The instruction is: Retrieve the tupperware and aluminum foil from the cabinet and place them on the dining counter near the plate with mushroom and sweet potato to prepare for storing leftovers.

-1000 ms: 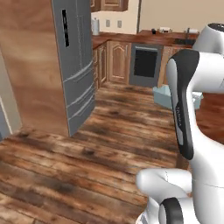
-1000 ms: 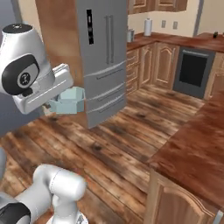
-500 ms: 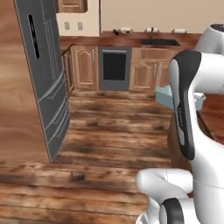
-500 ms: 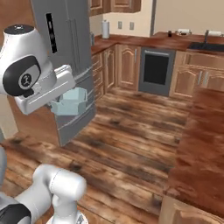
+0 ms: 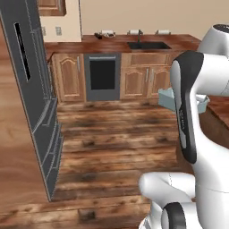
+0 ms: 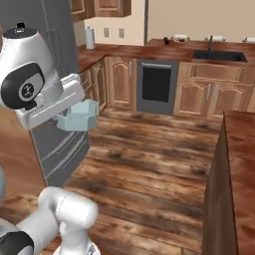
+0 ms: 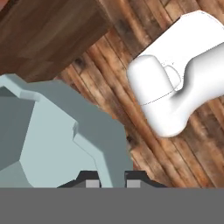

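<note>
My two small dark finger tips (image 7: pixel 109 178) rise at six o'clock, drawn close together, and the thin wall of a pale blue-teal plastic tub (image 7: pixel 57 135) with a flared, faceted rim is pinched between them. The tub spreads from there up toward nine and ten o'clock, covering the lower left, its shaded inner faces turned my way. Beyond it lies a floor of dark, streaked wooden planks (image 7: pixel 131 109) whose boards run diagonally from eleven toward five o'clock. At eleven to twelve o'clock a flat slab of reddish-brown wood-grain surface (image 7: pixel 48 35) cuts across the planks, its straight edge slanting down toward nine.
</note>
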You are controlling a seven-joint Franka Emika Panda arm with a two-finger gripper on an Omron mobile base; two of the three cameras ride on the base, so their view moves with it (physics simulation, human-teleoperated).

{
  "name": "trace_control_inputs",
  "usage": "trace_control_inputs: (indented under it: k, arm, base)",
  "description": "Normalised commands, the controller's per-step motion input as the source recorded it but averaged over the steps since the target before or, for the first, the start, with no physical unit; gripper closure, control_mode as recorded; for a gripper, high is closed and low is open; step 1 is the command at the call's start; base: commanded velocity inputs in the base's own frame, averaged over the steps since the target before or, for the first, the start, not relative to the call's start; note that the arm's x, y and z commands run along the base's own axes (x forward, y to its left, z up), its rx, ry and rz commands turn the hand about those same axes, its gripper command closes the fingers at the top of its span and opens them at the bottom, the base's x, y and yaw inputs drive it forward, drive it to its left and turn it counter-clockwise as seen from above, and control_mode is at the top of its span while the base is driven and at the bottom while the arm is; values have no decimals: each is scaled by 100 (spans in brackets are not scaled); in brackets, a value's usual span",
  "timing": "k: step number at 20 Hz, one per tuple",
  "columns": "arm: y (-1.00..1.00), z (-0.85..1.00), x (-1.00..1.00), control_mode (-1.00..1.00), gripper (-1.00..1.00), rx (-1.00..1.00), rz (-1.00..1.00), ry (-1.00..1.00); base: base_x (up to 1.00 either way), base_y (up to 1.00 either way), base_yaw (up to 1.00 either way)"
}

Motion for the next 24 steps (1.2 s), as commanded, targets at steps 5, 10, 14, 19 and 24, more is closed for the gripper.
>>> trace_control_inputs:
  k: [5,10,14,19,24]
  arm:
    - [0,0,0,100,100,0,0,0]
    - [0,0,0,100,100,0,0,0]
    - [0,0,0,100,100,0,0,0]
    - [0,0,0,100,100,0,0,0]
    - [0,0,0,100,100,0,0,0]
  base:
    - [100,42,-34]
    - [100,39,-34]
    - [100,34,-31]
    - [100,31,-29]
    - [100,31,-31]
